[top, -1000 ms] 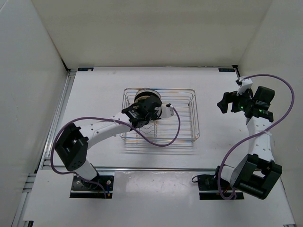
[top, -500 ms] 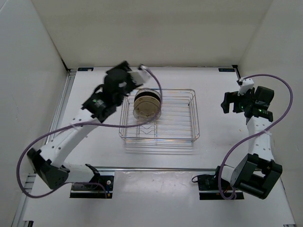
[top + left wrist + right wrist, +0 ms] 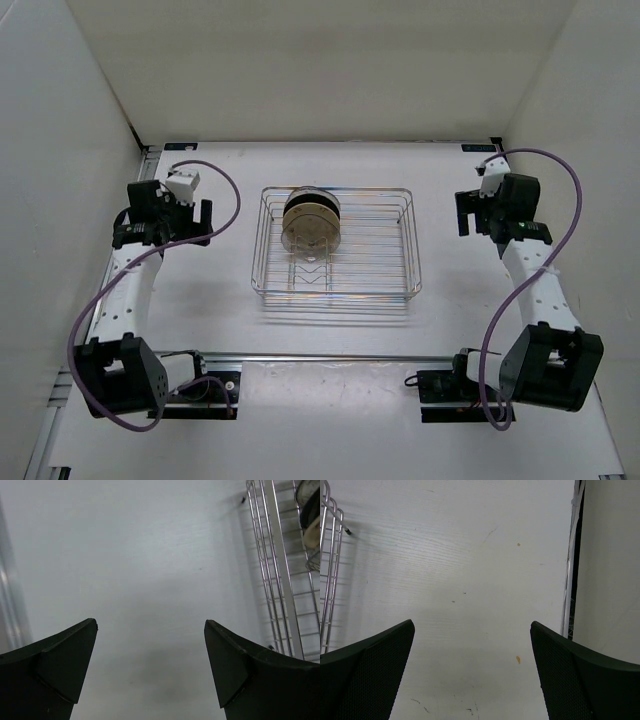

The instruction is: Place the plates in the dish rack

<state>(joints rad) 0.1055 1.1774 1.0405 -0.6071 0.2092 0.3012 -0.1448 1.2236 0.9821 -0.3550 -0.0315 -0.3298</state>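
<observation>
The chrome wire dish rack [image 3: 405, 250] sits mid-table. Plates stand on edge in its far left part: the cream-yellow speckled plate [image 3: 309, 228] faces front, with a black plate [image 3: 312, 199] behind it; the others are hidden behind these. The rack's left side [image 3: 272, 580] and a plate edge [image 3: 312, 527] show in the left wrist view; its right corner [image 3: 331, 555] shows in the right wrist view. My left gripper [image 3: 205, 220] is open and empty, left of the rack. My right gripper [image 3: 462, 212] is open and empty, right of the rack.
White walls enclose the table on three sides. A metal rail [image 3: 125, 235] runs along the left edge, and the right wall's edge [image 3: 572, 565] shows close to the right gripper. Purple cables loop over both arms.
My left arm has drawn back from the rack to the table's left side, leaving the plates standing in the rack. My right gripper has barely moved.
</observation>
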